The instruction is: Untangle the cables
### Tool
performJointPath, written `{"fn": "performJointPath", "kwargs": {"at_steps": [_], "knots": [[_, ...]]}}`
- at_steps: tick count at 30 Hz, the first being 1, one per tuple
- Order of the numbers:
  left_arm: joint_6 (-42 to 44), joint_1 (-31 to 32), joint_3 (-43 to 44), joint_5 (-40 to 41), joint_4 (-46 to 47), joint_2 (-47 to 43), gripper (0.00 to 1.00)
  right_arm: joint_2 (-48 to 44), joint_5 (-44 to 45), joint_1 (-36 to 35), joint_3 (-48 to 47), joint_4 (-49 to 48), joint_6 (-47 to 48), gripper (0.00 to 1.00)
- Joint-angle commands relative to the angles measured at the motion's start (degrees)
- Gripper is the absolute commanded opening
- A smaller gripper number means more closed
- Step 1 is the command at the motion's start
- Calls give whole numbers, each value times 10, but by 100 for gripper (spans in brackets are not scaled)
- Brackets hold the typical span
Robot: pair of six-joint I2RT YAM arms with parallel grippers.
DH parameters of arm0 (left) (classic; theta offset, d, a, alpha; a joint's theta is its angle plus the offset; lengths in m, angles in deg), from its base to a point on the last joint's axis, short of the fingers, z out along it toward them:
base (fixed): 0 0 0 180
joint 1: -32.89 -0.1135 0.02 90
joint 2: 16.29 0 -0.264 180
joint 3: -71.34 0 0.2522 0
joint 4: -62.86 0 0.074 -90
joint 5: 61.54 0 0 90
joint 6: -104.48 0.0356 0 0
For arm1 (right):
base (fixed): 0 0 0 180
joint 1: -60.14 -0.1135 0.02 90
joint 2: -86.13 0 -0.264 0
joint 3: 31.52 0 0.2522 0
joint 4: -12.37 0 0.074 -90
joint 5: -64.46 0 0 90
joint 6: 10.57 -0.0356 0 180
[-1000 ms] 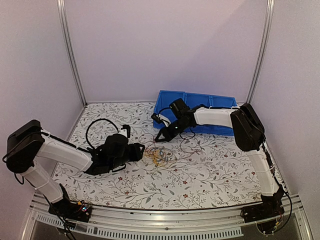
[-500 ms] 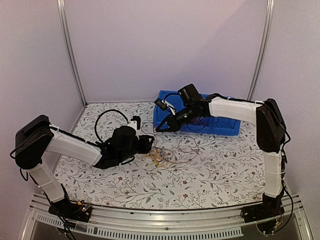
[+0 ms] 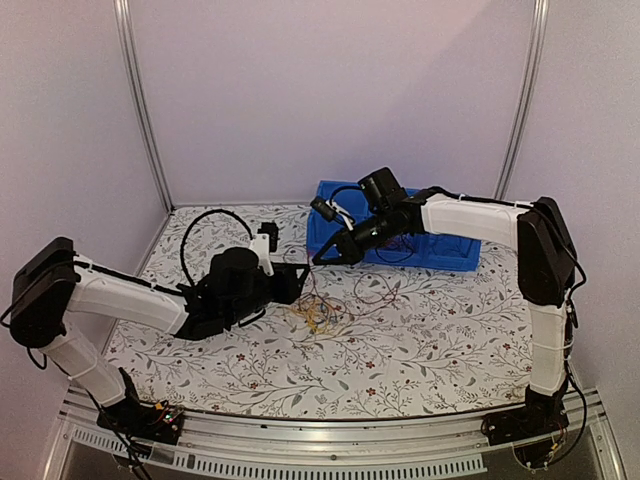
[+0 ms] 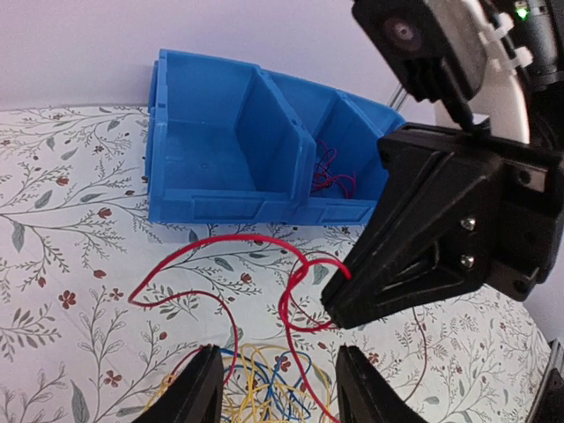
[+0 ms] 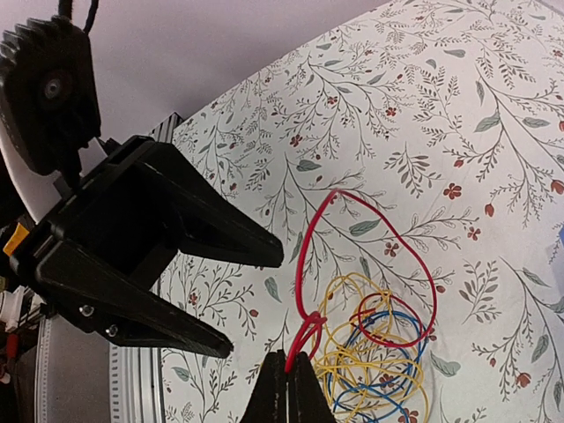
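The right gripper [image 5: 288,366] has risen, pinching a thin red wire [image 5: 302,264] half-free of the looped yellow-and-blue cable tangle [image 5: 370,370]; the left gripper [image 4: 278,379] hovers part-open, empty.

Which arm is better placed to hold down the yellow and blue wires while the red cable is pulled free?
Left, probably. The left gripper hangs open over the yellow and blue wires, while the right gripper is shut on the red cable.
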Motion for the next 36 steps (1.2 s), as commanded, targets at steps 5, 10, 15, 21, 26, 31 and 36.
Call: {"fn": "performJointPath", "kwargs": {"at_steps": [5, 10, 15, 21, 26, 31, 36], "knots": [[57, 8, 36, -6, -9, 15, 42, -18, -13, -4, 6, -5, 5, 0], [61, 6, 54, 4, -10, 31, 39, -24, -14, -4, 11, -4, 8, 0], [59, 4, 52, 10, -8, 30, 33, -28, -15, -4, 21, -6, 10, 0], [82, 0, 23, -19, -1, -3, 30, -35, -30, -4, 33, -1, 41, 0], [103, -5, 24, -49, 3, 2, 30, -42, -54, -4, 42, 2, 60, 0], [103, -7, 34, -56, 10, 21, 27, -50, -73, -3, 47, -4, 58, 0], [98, -10, 36, -49, 28, 33, 26, -49, -84, -4, 48, 0, 59, 0]]}}
